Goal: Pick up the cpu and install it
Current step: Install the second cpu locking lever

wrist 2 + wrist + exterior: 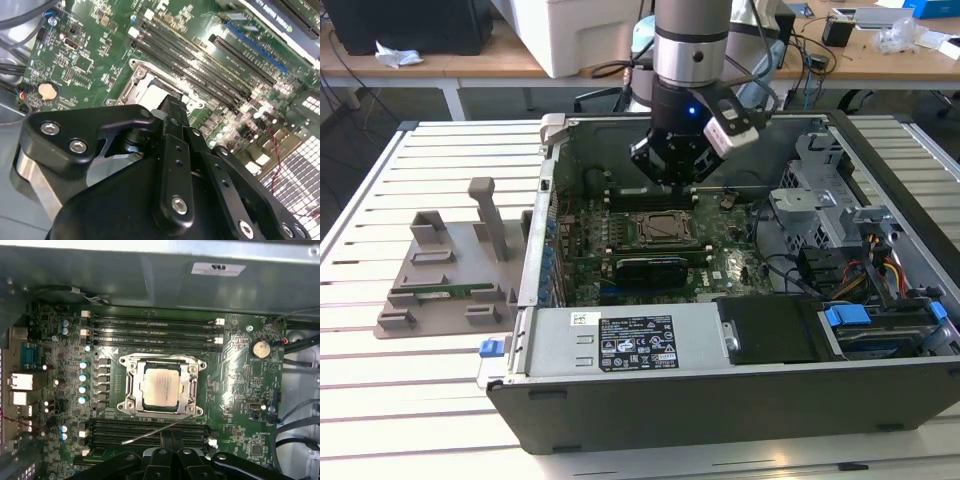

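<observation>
We are hovering the black end effector (672,165) inside the open dark grey computer case (720,400), just above the green motherboard (235,370), and the small flat square cpu with its shiny silver metal top (161,386) is already lying in the metal-framed socket (131,390) at the middle of the board, between the two banks of long black memory slots (150,330). The fingers (172,150) are looking drawn together in the second wrist view with nothing between them, so we are judging the end effector to be closed and empty. The thin metal lever (155,432) is sticking out loose from the socket's edge toward the end effector, so we are taking the socket to be not yet latched. To do this step well, we are keeping the closed fingertips centred over the socket, coming down straight and slowly, and pressing only on the frame or lever, never on the chip's top or on the small components around it; the risk lies in a slanted push shifting the chip or bending contacts beneath it. The cpu is looking flat and square in its seat, edges parallel to the frame, its pale brushed top catching light, faint print on it, a thin rim at its border. The case is resting on a white slatted desk (440,400).
</observation>
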{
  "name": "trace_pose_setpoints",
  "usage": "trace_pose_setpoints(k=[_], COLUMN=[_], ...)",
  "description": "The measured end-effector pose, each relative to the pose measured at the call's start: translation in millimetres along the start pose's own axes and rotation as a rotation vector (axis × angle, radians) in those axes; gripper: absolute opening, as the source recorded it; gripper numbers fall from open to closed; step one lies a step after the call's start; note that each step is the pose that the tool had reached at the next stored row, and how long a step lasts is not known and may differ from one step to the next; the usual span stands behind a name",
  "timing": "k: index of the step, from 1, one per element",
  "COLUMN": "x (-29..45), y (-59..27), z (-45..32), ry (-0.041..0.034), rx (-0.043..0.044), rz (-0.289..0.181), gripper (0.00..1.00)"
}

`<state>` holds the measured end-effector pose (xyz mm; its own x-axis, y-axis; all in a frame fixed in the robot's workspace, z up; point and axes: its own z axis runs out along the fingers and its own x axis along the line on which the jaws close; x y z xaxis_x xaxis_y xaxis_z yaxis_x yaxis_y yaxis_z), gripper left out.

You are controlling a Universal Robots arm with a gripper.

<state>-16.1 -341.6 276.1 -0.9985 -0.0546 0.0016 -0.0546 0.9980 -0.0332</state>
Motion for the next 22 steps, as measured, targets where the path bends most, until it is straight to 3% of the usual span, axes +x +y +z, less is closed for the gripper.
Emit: trace_pose_setpoints(k=[1, 2, 3, 6, 7, 8, 9, 10, 12, 16, 20, 22], x=[0.2, 0.6, 1.2, 1.9, 2.3, 2.6, 2.8, 3.0, 3.2, 5.2, 12.2, 19.2], y=[-2.5, -7.7, -12.0, -17.0, -21.8, -26.8, -30.3, -33.6, -36.8, -37.2, -36.6, -36.0], z=[0.3, 1.1, 2.1, 12.5, 15.7, 16.3, 17.0, 18.3, 21.8, 32.0, 41.2, 47.3], ry=[-0.0007, -0.0019, -0.0023, -0.0024, -0.0037, -0.0055, -0.0065, -0.0071, -0.0076, -0.0074, -0.0074, -0.0074], rx=[-0.0137, -0.0355, -0.0418, -0.0446, -0.0671, -0.1012, -0.1188, -0.1299, -0.1363, -0.1368, -0.1367, -0.1367], rz=[0.0, 0.0, 0.0, 0.0, 0.0, 0.0, 0.0, 0.0, 0.0, 0.0, 0.0, -0.003], gripper=[0.11, 0.11, 0.11, 0.11, 0.11, 0.11, 0.11, 0.11, 0.11, 0.11, 0.11, 0.11])
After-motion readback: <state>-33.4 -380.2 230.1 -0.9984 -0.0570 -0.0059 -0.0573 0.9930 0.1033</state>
